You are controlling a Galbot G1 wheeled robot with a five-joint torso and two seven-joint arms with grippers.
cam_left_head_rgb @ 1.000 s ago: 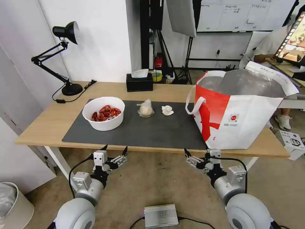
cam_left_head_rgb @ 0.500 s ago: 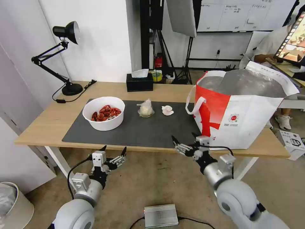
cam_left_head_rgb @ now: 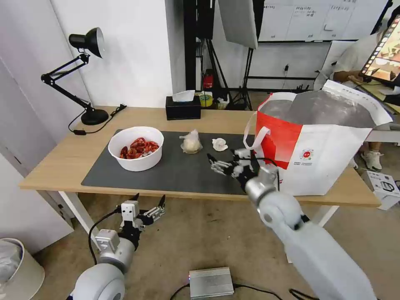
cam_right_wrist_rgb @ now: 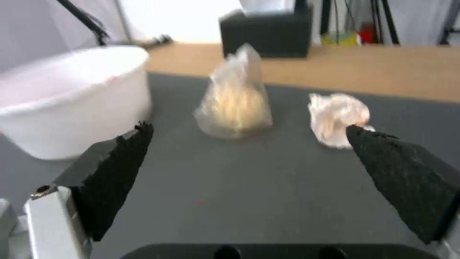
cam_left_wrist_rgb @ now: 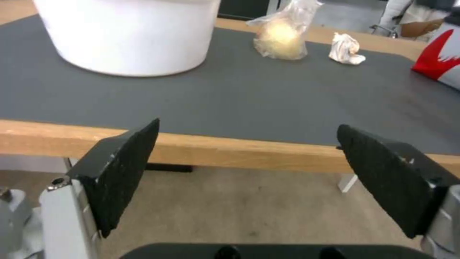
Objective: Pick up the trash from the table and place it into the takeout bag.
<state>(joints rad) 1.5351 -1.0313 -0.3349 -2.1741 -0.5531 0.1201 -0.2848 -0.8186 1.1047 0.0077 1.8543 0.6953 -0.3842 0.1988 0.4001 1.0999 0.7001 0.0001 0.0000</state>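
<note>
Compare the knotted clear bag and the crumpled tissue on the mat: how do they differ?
The knotted clear bag is see-through with a pale yellowish lump inside; the crumpled tissue is opaque white. The bag stands taller, tapering to a peak, while the tissue is a low, smaller wad. The bag sits nearer the white bowl, the tissue nearer the takeout bag. Both rest on the dark mat, untouched, ahead of the open right pincer.

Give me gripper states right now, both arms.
Left gripper: open, empty, parked in front of the table's front edge.
Right gripper: open, empty, over the dark grey mat, short of the crumpled tissue.
</note>
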